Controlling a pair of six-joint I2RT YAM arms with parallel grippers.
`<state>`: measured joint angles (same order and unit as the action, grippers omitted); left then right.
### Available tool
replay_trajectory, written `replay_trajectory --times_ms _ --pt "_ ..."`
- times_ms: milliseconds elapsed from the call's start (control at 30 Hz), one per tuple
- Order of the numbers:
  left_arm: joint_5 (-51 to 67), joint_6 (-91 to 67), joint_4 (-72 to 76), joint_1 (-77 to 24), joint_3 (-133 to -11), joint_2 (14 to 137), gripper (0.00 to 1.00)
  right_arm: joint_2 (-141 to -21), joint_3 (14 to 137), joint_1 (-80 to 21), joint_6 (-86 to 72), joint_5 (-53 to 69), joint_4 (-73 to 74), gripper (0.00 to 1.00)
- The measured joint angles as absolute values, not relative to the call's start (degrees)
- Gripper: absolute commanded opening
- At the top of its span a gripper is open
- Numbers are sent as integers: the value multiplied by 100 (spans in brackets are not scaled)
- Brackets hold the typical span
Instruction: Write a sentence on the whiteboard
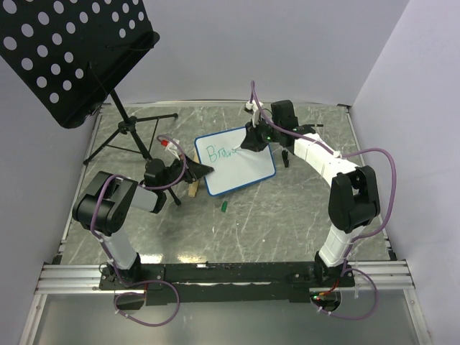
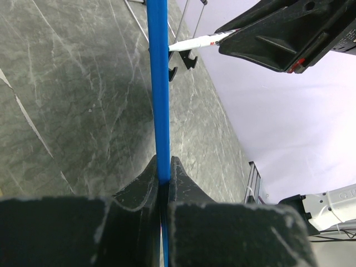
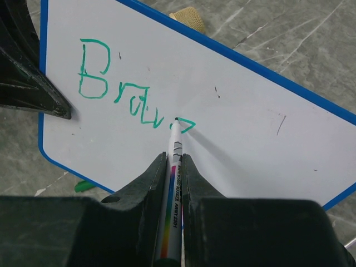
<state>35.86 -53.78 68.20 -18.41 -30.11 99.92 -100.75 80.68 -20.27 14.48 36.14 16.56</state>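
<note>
The whiteboard (image 1: pixel 244 172), white with a blue rim, lies mid-table, tilted. My left gripper (image 1: pixel 205 170) is shut on its left edge; in the left wrist view the blue rim (image 2: pixel 158 83) runs up from between the shut jaws of that gripper (image 2: pixel 163 161). My right gripper (image 3: pixel 174 158) is shut on a white marker (image 3: pixel 173 183) with a rainbow stripe. Its tip touches the whiteboard (image 3: pixel 250 139) at the end of the green sentence (image 3: pixel 128 94), which reads roughly "Brave". From above, the right gripper (image 1: pixel 253 140) hovers over the board's upper part beside the lettering (image 1: pixel 219 152).
A black perforated music stand (image 1: pixel 72 50) on a tripod fills the back left. A green marker cap (image 1: pixel 224 207) lies just in front of the board, and a wooden block (image 1: pixel 192 188) sits under its left side. White walls surround the table.
</note>
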Motion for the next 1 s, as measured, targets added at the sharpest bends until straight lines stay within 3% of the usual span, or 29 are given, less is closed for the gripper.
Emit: replay_trajectory --times_ms 1000 --pt "3566 -5391 6803 -1839 -3011 9992 1 -10029 7924 -2036 1623 3699 1861 0"
